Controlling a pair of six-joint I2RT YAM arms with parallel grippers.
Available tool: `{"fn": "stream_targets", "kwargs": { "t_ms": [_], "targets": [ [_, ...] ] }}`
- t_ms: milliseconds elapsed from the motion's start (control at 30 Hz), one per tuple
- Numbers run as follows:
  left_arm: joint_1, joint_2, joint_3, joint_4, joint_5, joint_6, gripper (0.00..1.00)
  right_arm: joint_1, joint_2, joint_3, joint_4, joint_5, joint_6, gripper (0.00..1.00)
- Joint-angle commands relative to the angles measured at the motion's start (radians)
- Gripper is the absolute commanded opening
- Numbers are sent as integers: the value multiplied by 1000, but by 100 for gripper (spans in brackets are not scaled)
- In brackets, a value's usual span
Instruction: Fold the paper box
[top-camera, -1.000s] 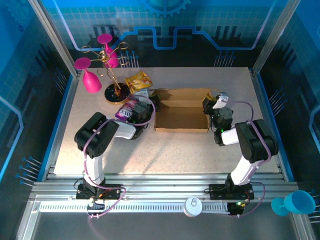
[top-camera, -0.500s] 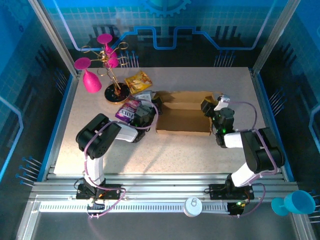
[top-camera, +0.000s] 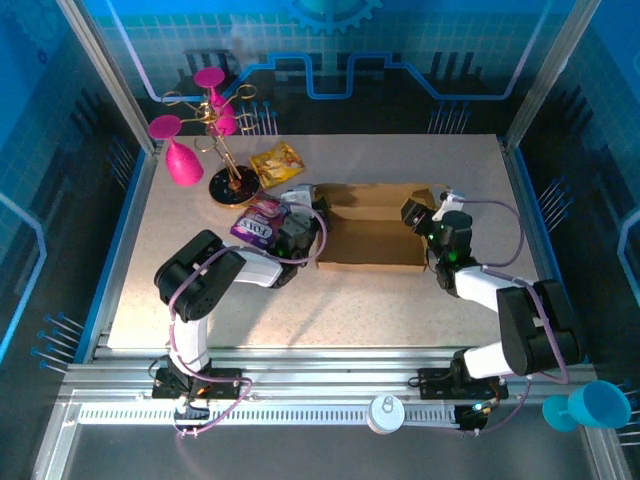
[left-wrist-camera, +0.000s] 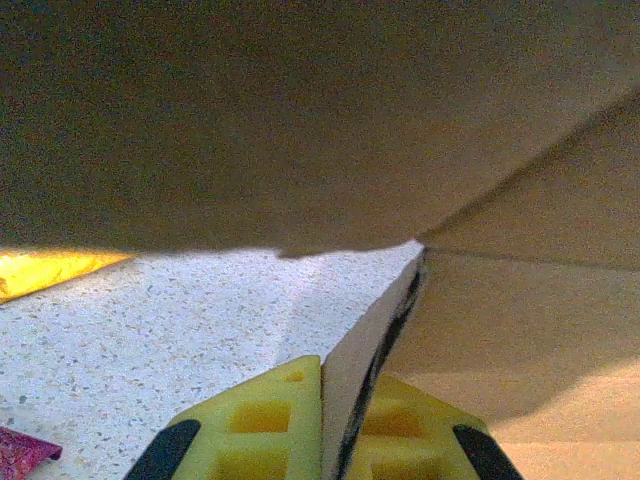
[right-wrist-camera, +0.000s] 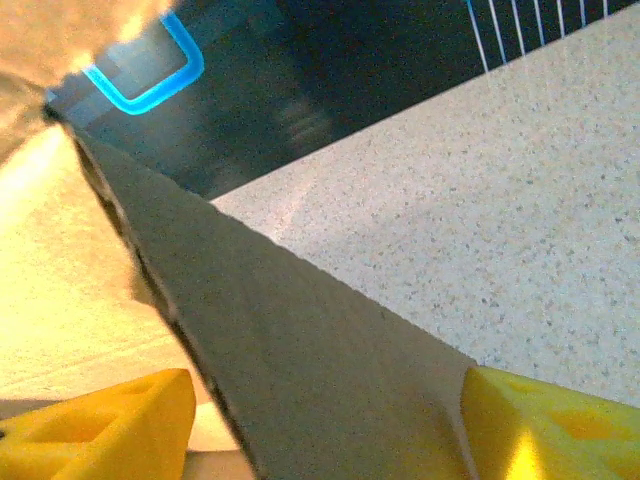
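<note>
On worktop (top-camera: 350, 300), paper box (top-camera: 368, 243) lies long axis left-right between arms; left jaws clamp its left wall; right jaws stand open astride right wall.

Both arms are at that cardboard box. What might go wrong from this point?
1. The right gripper stands open around the right wall of the paper box, so that wall may flop out of place.
2. The left gripper alone pinches the left wall; a pull could drag or twist the box.
3. The purple snack packet lies close beside that gripper and could get shoved.
</note>
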Motion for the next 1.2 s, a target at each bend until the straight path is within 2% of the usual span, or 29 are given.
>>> {"fn": "stream_targets", "kwargs": {
  "t_ms": [0,267,667,767,900,1033,1167],
  "targets": [
    [-21,9,12,-134,-64,31,0,11,-41,7,-102,3,32,74],
    [-28,23,50,-168,-101,58,0,0,-113,-4,-204,-19,28,75],
    [-30,45,74,-171,-102,87,0,12,-313,-40,-404,-24,154,75],
    [-33,54,89,-178,-98,100,0,24,-383,-28,-514,2,185,72],
    [-34,61,105,-190,-102,106,0,40,-480,58,-711,86,232,65],
    [-34,65,114,-192,-105,110,0,19,-503,203,-888,199,278,57],
    [-34,68,120,-200,-102,114,0,-56,-436,374,-968,162,314,57]
  ]
}}
